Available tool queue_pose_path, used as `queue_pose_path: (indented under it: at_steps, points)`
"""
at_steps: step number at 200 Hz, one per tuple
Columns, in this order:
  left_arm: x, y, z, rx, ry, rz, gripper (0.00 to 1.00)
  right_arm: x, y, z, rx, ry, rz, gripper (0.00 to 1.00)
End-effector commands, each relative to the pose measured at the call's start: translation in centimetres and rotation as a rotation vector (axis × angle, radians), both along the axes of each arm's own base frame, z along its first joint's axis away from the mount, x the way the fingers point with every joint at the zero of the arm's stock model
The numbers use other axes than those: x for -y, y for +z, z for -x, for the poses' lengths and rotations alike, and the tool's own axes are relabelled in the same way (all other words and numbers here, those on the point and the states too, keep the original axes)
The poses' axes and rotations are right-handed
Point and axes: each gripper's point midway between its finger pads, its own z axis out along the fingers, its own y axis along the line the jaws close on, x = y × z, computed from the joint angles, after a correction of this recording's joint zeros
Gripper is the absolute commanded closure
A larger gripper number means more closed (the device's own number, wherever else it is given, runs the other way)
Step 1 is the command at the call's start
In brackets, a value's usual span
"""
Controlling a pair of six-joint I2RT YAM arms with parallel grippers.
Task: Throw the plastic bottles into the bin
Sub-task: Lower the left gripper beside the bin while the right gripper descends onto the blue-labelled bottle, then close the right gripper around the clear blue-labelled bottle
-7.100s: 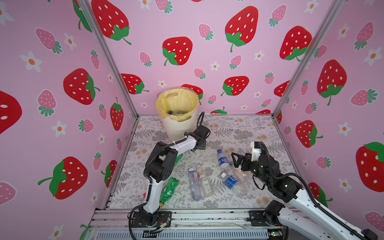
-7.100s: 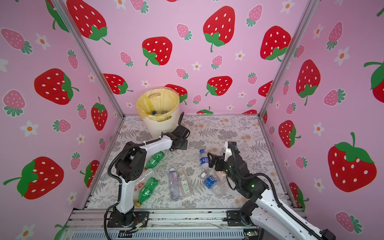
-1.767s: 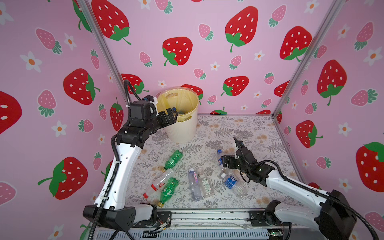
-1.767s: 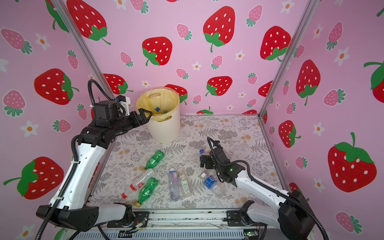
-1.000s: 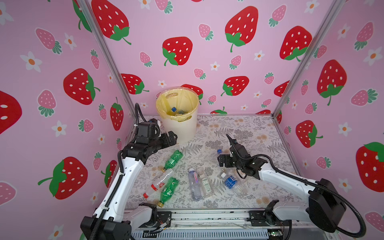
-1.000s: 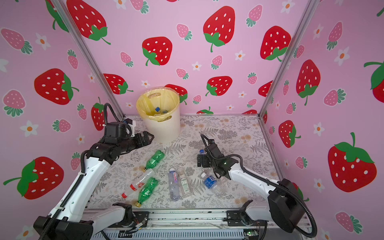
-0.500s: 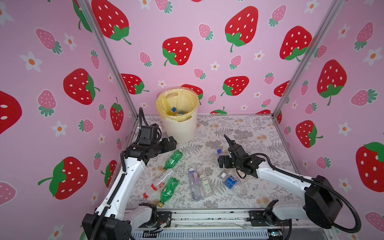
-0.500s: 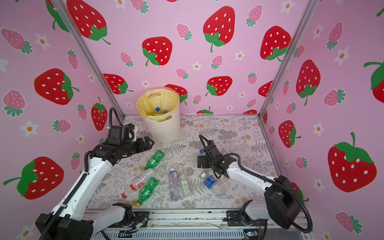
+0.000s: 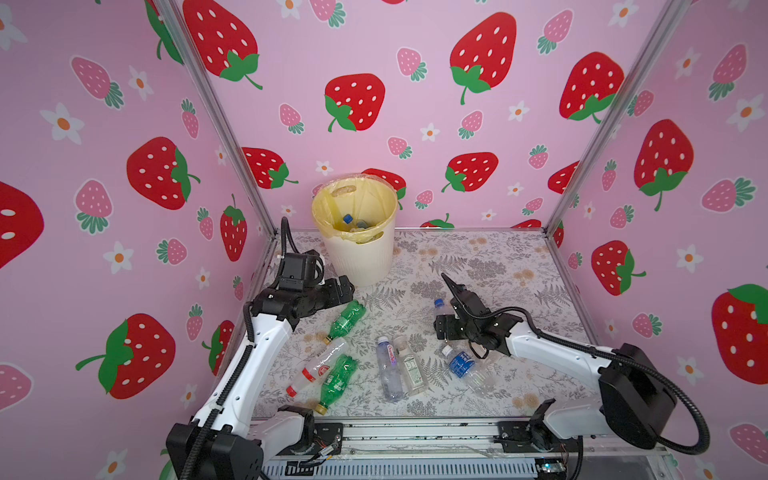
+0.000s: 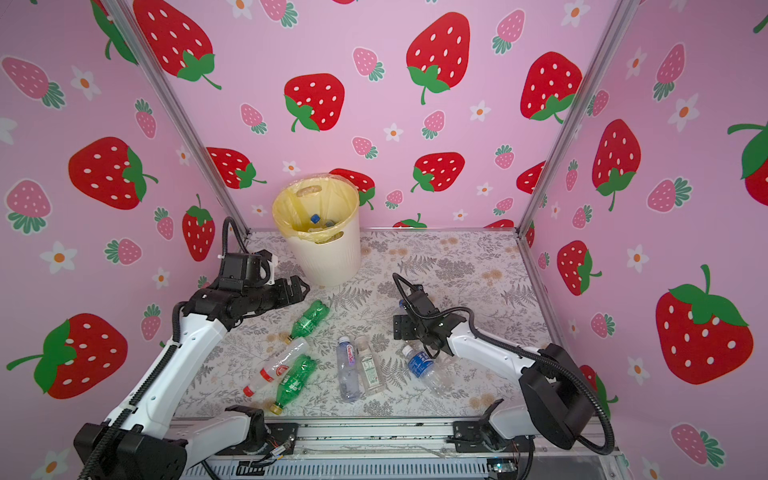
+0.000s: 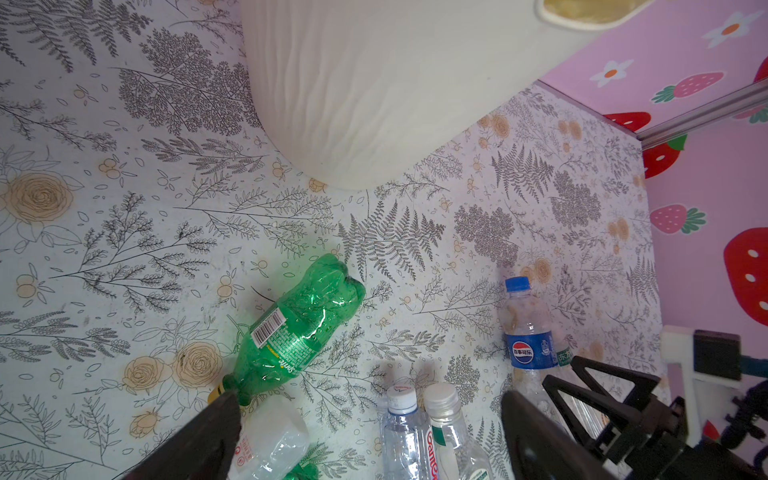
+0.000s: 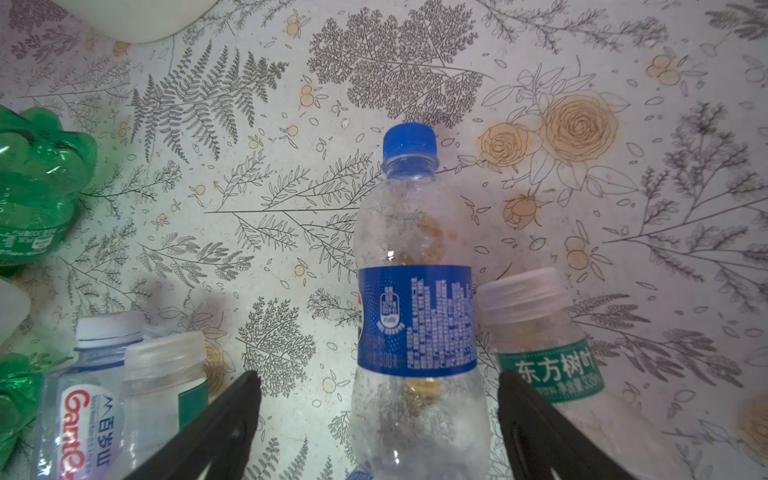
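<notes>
The cream ribbed bin [image 9: 360, 259] stands at the back left with bottles inside its yellowish liner. Several plastic bottles lie on the floral floor. My right gripper [image 12: 376, 378] is open and low, and it straddles a clear bottle with blue cap and label [image 12: 413, 316], with gaps on both sides. In both top views that bottle's cap [image 9: 439, 304] [image 10: 401, 305] shows beyond the right gripper [image 9: 448, 329]. My left gripper [image 9: 345, 291] [image 11: 370, 403] hangs open and empty above the floor near a green bottle [image 9: 347, 318] [image 11: 297, 328].
A red-labelled clear bottle [image 9: 320, 365] and a second green one [image 9: 336, 380] lie front left. Two clear bottles [image 9: 388, 368] [image 9: 411, 368] lie side by side in the middle. A blue-labelled bottle [image 9: 463, 365] lies under the right arm, and a green-labelled one [image 12: 544, 353] touches the right finger's outer side.
My left gripper has risen from beside the bin to well above the floor by the green bottle. The right gripper's jaws have narrowed a little around the blue-capped bottle.
</notes>
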Motion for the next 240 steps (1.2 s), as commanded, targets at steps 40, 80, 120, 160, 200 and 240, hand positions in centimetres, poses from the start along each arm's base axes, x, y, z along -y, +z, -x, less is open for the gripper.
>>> queue_pose_path:
  at_steps: [40,80,120,160,200,240]
  points:
    - [-0.1,-0.4,0.2,-0.014,-0.005,0.016,0.01,0.2,-2.6,0.4,-0.038,0.004,0.051,0.18]
    - [-0.4,-0.4,0.2,-0.010,0.003,0.025,0.01,-0.9,-3.0,0.0,-0.043,0.022,0.030,0.22]
    - [-0.6,-0.5,0.2,-0.014,0.011,0.036,0.01,-1.7,-3.5,-0.8,-0.042,0.026,0.036,0.27]
    - [-0.7,-0.5,0.2,-0.011,0.018,0.046,0.01,-2.0,-3.6,-1.2,-0.030,0.020,0.035,0.39]
    - [-1.0,-0.5,0.2,-0.010,0.026,0.047,0.01,-2.2,-3.1,-1.2,-0.022,0.021,0.015,0.46]
    - [-1.1,-0.6,0.0,-0.007,0.039,0.063,0.01,-2.2,-0.9,-1.6,0.030,0.001,-0.034,0.47]
